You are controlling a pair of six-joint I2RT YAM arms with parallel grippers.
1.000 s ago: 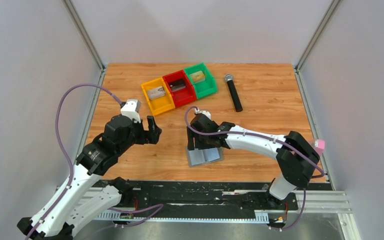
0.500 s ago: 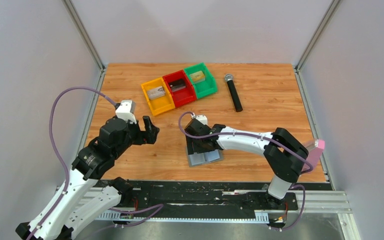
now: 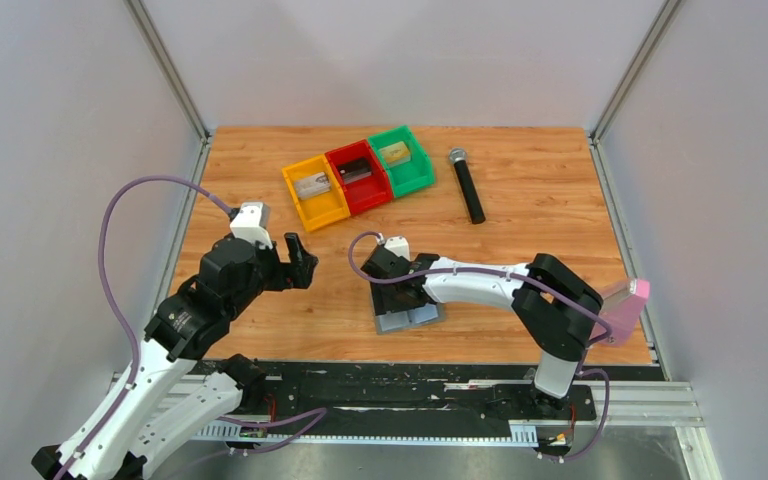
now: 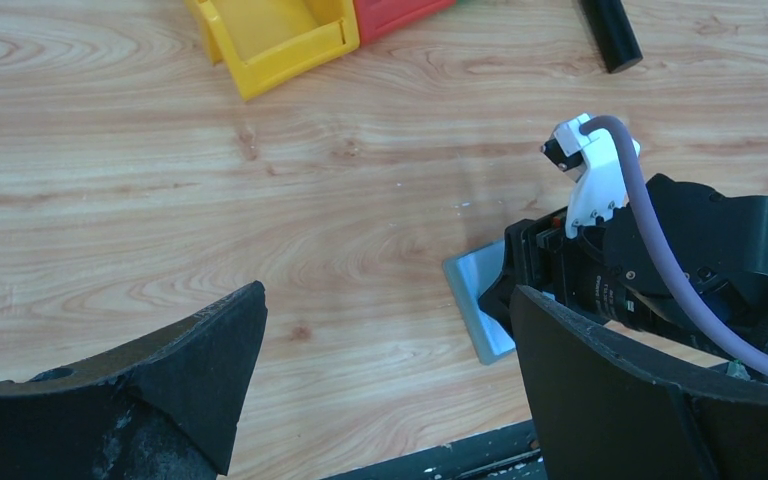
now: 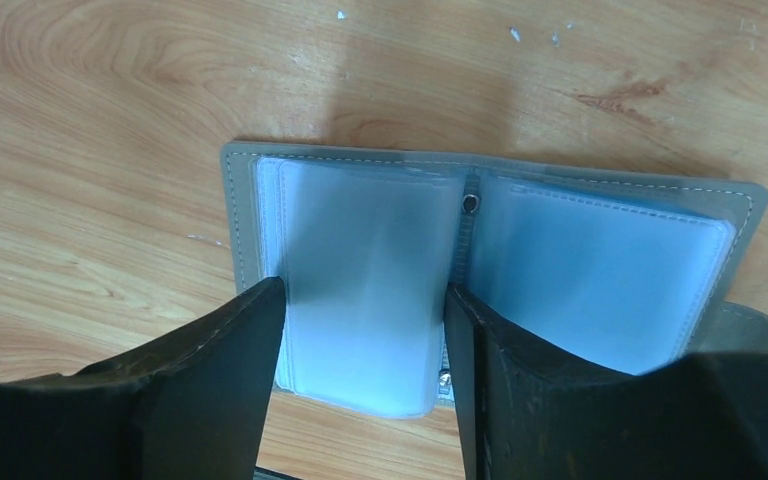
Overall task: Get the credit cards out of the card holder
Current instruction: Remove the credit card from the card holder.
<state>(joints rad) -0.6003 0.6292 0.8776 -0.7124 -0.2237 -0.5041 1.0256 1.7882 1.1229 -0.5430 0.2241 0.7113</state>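
The card holder (image 3: 412, 317) lies open and flat on the wood near the front edge. The right wrist view shows its two pale blue clear panels (image 5: 600, 270) inside a grey edge, with no card visible in them. My right gripper (image 3: 397, 291) is low over it, open, with its fingers (image 5: 230, 350) on either side of the left panel. A whitish-silver card (image 3: 312, 185) lies in the yellow bin, a dark one (image 3: 357, 170) in the red bin, and a tan-gold one (image 3: 394, 153) in the green bin. My left gripper (image 3: 301, 262) is open and empty, above bare wood left of the holder (image 4: 472, 302).
The yellow bin (image 3: 326, 212), red bin (image 3: 375, 197) and green bin (image 3: 420, 178) stand in a row at the back. A black microphone (image 3: 467, 186) lies to their right. The black front rail (image 3: 400, 385) runs just below the holder.
My right gripper has shifted lower over the open holder. My left arm drew back slightly a second ago and has been still since.
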